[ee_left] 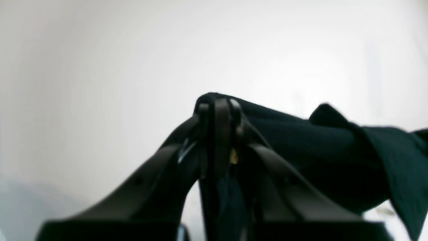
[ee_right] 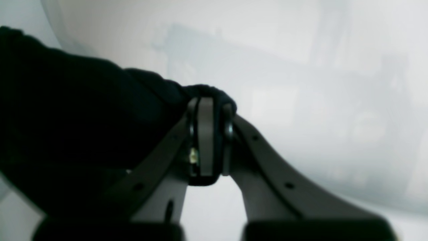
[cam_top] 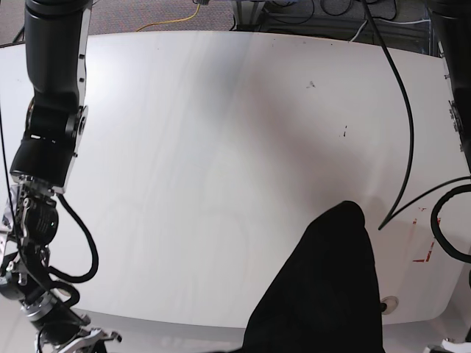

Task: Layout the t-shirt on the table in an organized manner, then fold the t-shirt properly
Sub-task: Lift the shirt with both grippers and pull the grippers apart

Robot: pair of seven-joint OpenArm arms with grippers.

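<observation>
While both wrist views show our jaws pressed together on black cloth, we judge the t-shirt [cam_top: 324,287] is pinched at two separate points and not yet laid out. Our left gripper [ee_left: 219,110] is clamped on a folded edge, with the rest of the t-shirt [ee_left: 317,144] trailing off to that view's right. Our right gripper [ee_right: 209,107] is closed on a small bunched corner, and the t-shirt [ee_right: 73,117] spreads away to that view's left. So the cloth seems to hang between our two grips, each arm holding one end. In the base view neither grip itself is visible; the shirt appears as a long dark mass running from the bottom edge up to a rounded tip over the near right part of the table [cam_top: 206,147], its long axis roughly vertical in the picture. It looks bunched and narrow, plain black, with no sleeves or neck we can make out. Spreading it flat would, we think, call for drawing the two held points apart over the bare white tabletop.
</observation>
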